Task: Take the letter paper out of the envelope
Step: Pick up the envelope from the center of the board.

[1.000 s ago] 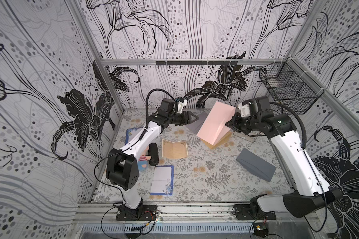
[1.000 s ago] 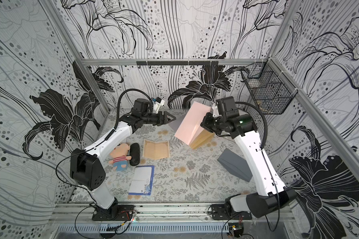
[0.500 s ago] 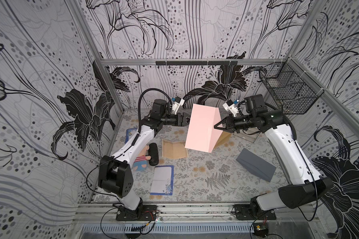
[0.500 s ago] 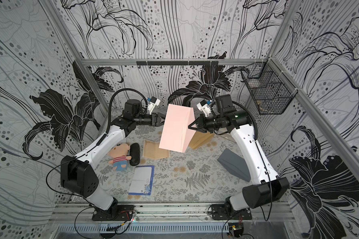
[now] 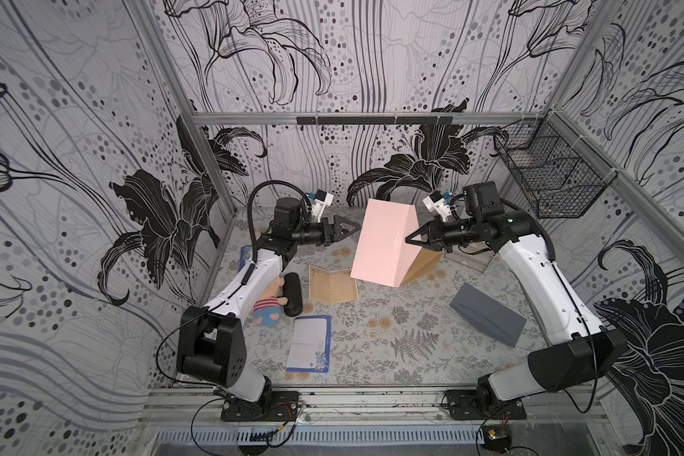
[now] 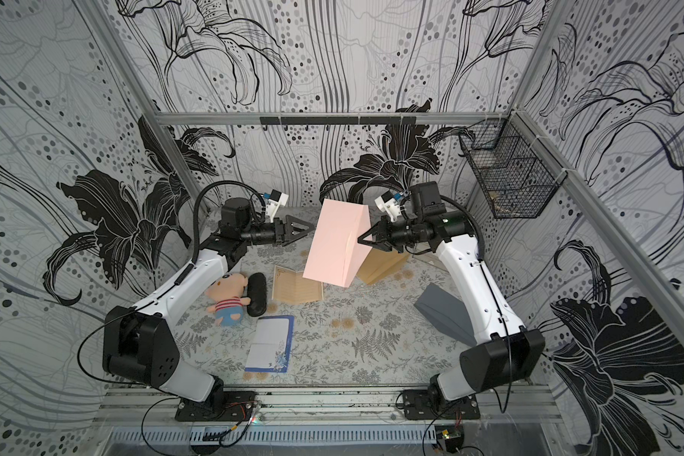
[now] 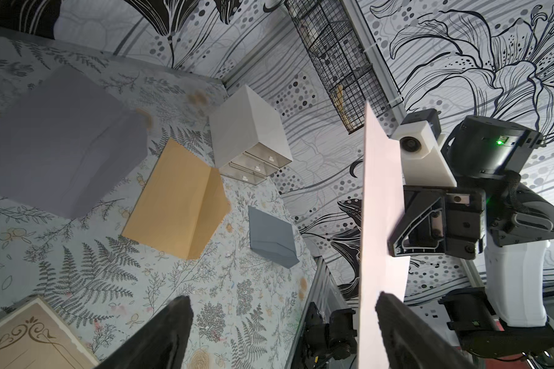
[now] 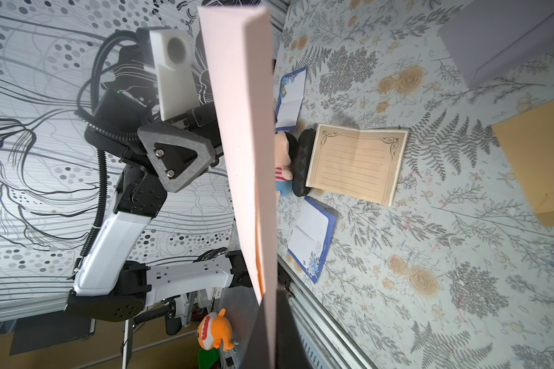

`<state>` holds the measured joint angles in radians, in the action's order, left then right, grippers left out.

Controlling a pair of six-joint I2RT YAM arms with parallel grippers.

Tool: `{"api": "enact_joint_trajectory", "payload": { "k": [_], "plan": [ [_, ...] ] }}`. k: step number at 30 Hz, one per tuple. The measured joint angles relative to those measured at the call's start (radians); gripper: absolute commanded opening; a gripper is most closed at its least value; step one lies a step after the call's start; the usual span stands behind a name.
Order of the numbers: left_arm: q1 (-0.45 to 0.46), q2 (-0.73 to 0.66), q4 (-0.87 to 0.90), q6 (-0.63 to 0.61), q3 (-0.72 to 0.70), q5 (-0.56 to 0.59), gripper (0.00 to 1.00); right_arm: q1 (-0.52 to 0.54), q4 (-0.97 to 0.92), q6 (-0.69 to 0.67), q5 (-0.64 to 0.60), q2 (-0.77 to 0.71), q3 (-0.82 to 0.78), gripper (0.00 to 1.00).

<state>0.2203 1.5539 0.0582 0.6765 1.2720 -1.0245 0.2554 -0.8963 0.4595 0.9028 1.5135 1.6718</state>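
A pink envelope (image 5: 380,244) (image 6: 334,244) hangs upright above the table, with my right gripper (image 5: 409,239) (image 6: 360,239) shut on its right-hand edge. In the right wrist view the envelope (image 8: 243,127) runs edge-on out of the shut right gripper (image 8: 274,303). A thin orange sliver shows between its layers; the letter paper is otherwise hidden. My left gripper (image 5: 354,227) (image 6: 311,228) points at the envelope's left edge, open and holding nothing. In the left wrist view that edge (image 7: 381,223) stands just inside one fingertip (image 7: 385,302) of the left gripper (image 7: 282,303).
On the table lie a tan envelope (image 5: 419,268), a grey envelope (image 5: 486,316), a tan lined sheet (image 5: 332,282), a blue-bordered sheet (image 5: 309,343), a plush doll (image 5: 267,304) and a black case (image 5: 293,294). A small drawer box (image 5: 468,256) stands far right, under a wire basket (image 5: 545,177).
My right gripper has swung the pink envelope left and more upright, up to the left gripper's tips. The left jaws have spread wider; the left arm has moved a little to the left.
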Motion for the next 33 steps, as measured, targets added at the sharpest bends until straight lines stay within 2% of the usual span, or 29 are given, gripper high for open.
{"api": "enact_joint_trajectory", "payload": {
  "k": [5, 10, 18, 21, 23, 24, 28, 29, 31, 33],
  "plan": [
    [0.029, 0.043, -0.013, 0.017, 0.005, -0.048, 0.91, 0.000, 0.024, 0.011, 0.041, 0.037, 0.000, 0.00],
    [0.077, 0.078, -0.019, 0.035, 0.006, -0.073, 0.81, 0.000, 0.051, 0.017, 0.078, 0.054, 0.000, 0.00],
    [0.082, 0.106, -0.098, 0.119, 0.017, -0.103, 0.38, 0.000, 0.085, 0.008, 0.131, 0.095, -0.001, 0.00],
    [0.081, 0.110, -0.134, 0.154, 0.019, -0.113, 0.15, 0.000, 0.108, 0.000, 0.138, 0.114, -0.005, 0.00],
    [0.080, 0.112, -0.175, 0.183, 0.019, -0.124, 0.04, -0.003, 0.119, -0.002, 0.137, 0.126, -0.006, 0.00],
    [0.080, 0.112, -0.193, 0.199, 0.018, -0.129, 0.00, -0.004, 0.125, -0.001, 0.137, 0.130, -0.006, 0.00],
    [0.077, 0.112, -0.285, 0.266, 0.012, -0.133, 0.00, -0.019, 0.145, -0.005, 0.138, 0.146, -0.006, 0.00],
    [0.077, 0.112, -0.308, 0.284, 0.009, -0.131, 0.00, -0.022, 0.151, -0.005, 0.138, 0.151, -0.006, 0.04],
    [0.077, 0.113, -0.333, 0.319, 0.008, -0.125, 0.00, -0.026, 0.172, -0.005, 0.136, 0.163, -0.008, 0.22],
    [0.077, 0.113, -0.353, 0.357, 0.008, -0.119, 0.00, -0.030, 0.214, 0.010, 0.121, 0.166, -0.033, 0.34]
  ]
}}
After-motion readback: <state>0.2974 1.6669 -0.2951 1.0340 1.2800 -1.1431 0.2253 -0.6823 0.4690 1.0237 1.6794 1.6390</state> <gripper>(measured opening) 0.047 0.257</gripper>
